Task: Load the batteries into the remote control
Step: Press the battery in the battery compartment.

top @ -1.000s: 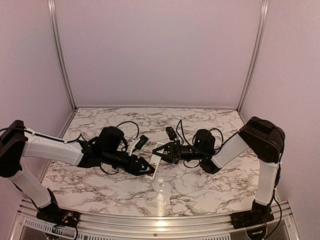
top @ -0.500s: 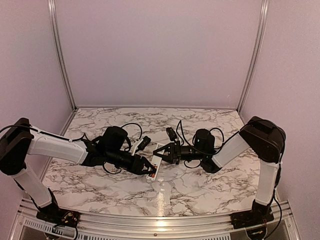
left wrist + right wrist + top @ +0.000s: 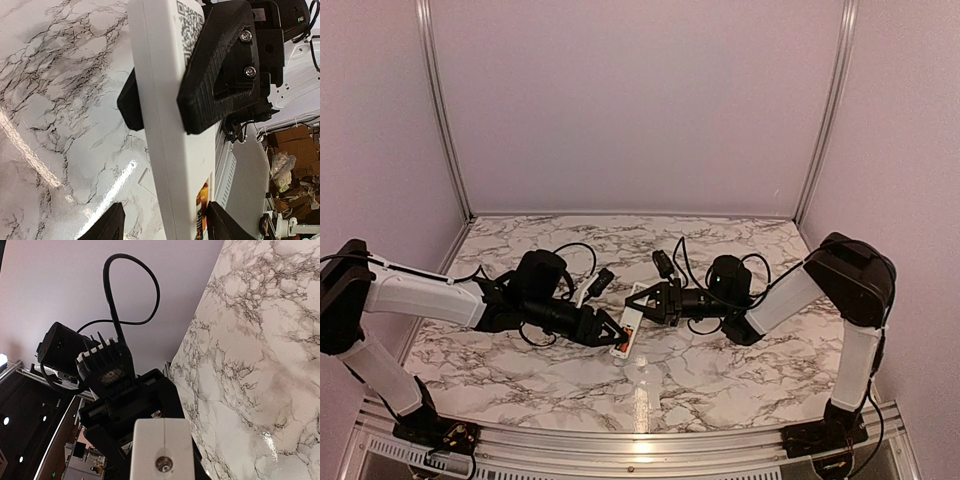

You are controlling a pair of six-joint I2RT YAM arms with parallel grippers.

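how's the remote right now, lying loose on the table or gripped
Gripped. In the left wrist view the right fingers clamp the remote from both sides, one pressing its face with the QR code.

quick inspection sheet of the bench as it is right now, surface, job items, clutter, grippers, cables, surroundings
surface: white marble-patterned table, glare streak near the front edge
job's things: remote control at mid-table between the two arms; orange battery showing in its end; no second battery seen
clutter: small pale piece on the marble in front of the remote, too small to identify
grippers: right gripper shut across the remote control; left gripper open, fingers either side of the battery end
cables: black loops at both wrists
surroundings: plain lilac walls, metal corner posts; cardboard boxes beyond the table
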